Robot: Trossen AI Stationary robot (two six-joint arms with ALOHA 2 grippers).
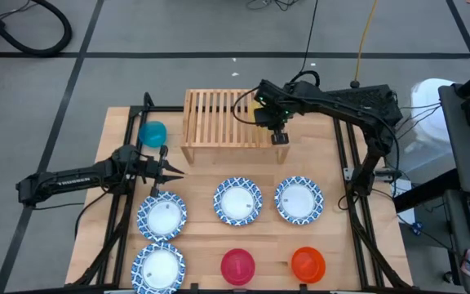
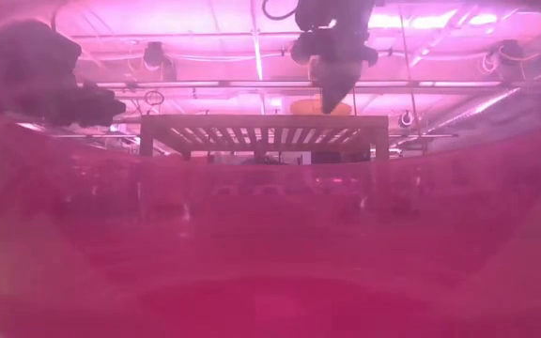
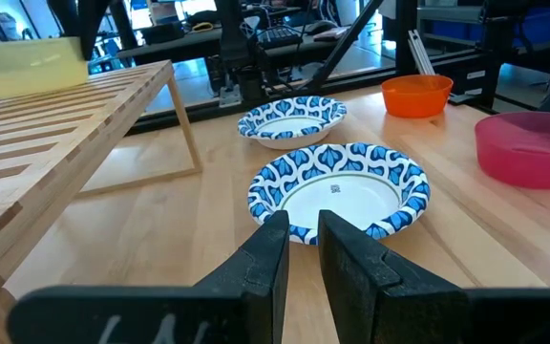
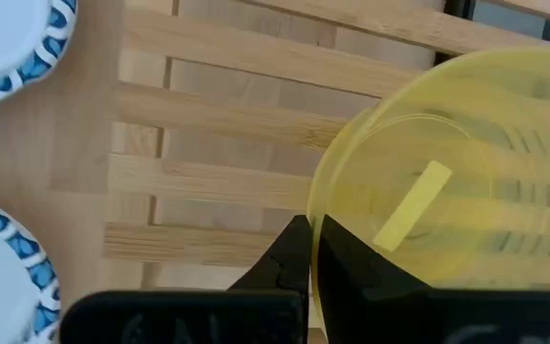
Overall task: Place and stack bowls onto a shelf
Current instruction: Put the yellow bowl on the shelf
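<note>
The light wooden shelf (image 1: pixel 215 118) stands at the table's far middle. My right gripper (image 1: pixel 269 117) is over its right end, shut on the yellow bowl (image 4: pixel 447 191), which is low over the slats (image 4: pixel 218 124). Whether the bowl touches them, I cannot tell. A teal bowl (image 1: pixel 152 133) sits on the table left of the shelf. Several blue-rimmed dishes (image 1: pixel 237 201) lie on the table in front, with a red bowl (image 1: pixel 237 265) and an orange bowl (image 1: pixel 308 263) at the near edge. My left gripper (image 1: pixel 170 171) waits level at the left, open by a narrow gap, with nothing in it. My right gripper pinches the yellow bowl's rim (image 4: pixel 319 222) between its two fingers, one finger outside the wall and one inside. The fingers come from above, slanting down. The bowl is held open side up over the shelf's right end.
Black frame rails (image 1: pixel 345 155) run along the table's left and right sides. The red bowl stands right before the low camera and tints that whole view. Bare tabletop (image 1: pixel 219 167) lies between the shelf and the row of dishes.
</note>
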